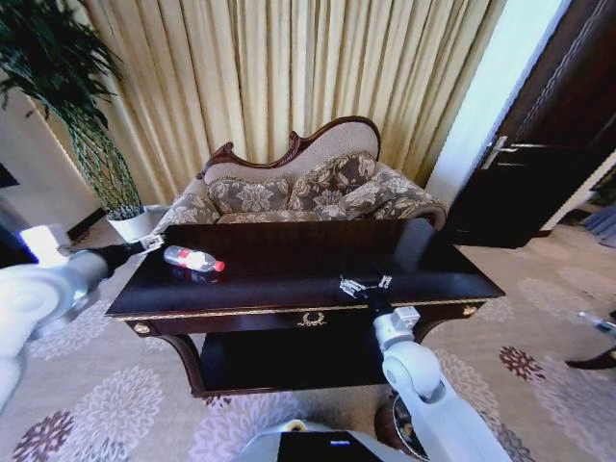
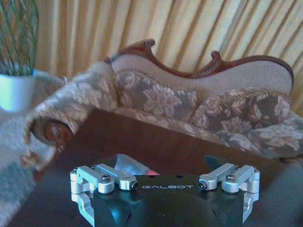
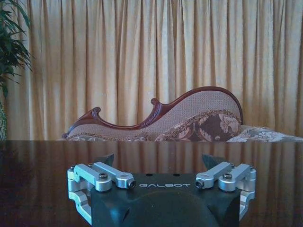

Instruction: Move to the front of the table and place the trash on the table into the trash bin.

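- Curtains, a floral sofa (image 1: 308,188) behind the dark tabletop (image 1: 289,274).
- "GALBOT" marks both hands.
- Left hand (image 1: 152,243) wide beside the red-labelled bottle (image 1: 192,259).
- Right hand (image 1: 366,284) wide over the tabletop.

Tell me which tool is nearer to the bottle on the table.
The left. The left tool is just beside the bottle, at the table's left end. The right tool is low over the tabletop near the front edge, well to the bottle's right.
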Tool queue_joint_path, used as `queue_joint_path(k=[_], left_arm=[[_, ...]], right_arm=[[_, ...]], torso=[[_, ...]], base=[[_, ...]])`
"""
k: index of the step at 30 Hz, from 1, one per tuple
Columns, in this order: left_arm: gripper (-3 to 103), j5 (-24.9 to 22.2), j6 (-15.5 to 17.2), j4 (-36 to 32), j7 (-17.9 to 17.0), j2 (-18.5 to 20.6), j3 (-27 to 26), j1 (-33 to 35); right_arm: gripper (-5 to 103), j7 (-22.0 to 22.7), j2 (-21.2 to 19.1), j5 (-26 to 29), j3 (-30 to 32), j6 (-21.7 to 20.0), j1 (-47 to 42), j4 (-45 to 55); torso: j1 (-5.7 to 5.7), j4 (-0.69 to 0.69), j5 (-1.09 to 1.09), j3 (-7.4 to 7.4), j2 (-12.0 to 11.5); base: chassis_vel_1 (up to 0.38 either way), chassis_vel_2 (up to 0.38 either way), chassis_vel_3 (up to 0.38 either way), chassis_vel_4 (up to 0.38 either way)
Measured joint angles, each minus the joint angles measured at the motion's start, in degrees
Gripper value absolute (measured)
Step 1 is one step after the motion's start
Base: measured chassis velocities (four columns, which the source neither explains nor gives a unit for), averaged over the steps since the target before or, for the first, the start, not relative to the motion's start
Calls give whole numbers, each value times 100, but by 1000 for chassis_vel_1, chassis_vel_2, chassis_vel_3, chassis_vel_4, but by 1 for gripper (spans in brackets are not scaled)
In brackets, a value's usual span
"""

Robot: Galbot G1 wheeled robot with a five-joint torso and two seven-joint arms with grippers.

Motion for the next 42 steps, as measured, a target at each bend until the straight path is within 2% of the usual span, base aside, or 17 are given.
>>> queue_joint_path(k=[1,3,4,6,7,8,9,11,17,36,42], left_arm=[[100,0,0,0,0,0,0,0],[100,-475,-219,0,-634,-25,435,-469],[100,-475,-219,0,-634,-25,435,-469],[100,-1198,-525,22,-1471,-102,921,-983],[100,-1198,-525,22,-1471,-102,921,-983],[100,-1515,-784,29,-1958,-156,1219,-1238],[100,-1515,-784,29,-1958,-156,1219,-1238],[100,-1930,-1134,33,-2439,-231,1515,-1523],[100,-2160,-1389,184,-2725,-284,1670,-1719],[100,-2126,-1463,800,-2858,-557,1707,-1875],[100,-2079,-1398,756,-2845,-567,1656,-1811]], right_arm=[[100,0,0,0,0,0,0,0],[100,0,17,-28,-30,23,11,-60],[100,0,17,-28,-30,23,11,-60],[100,-2,37,-63,-80,50,35,-142],[100,-2,37,-63,-80,50,35,-142],[100,-1,54,-81,-130,58,54,-183],[100,-1,54,-81,-130,58,54,-183],[100,8,69,-100,-203,61,87,-243],[100,15,105,-149,-282,100,125,-377],[100,69,173,-232,-415,164,241,-609],[100,74,192,-212,-410,182,246,-612]], torso=[[0,0,0,0,0],[0,0,1,0,1],[0,0,1,0,1],[0,-1,1,0,0],[0,-1,1,0,0],[0,-1,2,0,0],[0,-1,2,0,0],[0,-1,1,0,0],[0,0,1,-1,0],[0,0,0,-2,2],[0,-1,0,-1,2]], base=[[0,0,0,0],[0,0,0,0],[0,0,0,0],[0,0,0,0],[0,0,0,0],[0,0,0,0],[0,0,0,0],[0,0,0,0],[0,0,0,0],[0,0,0,0],[0,0,0,0]])
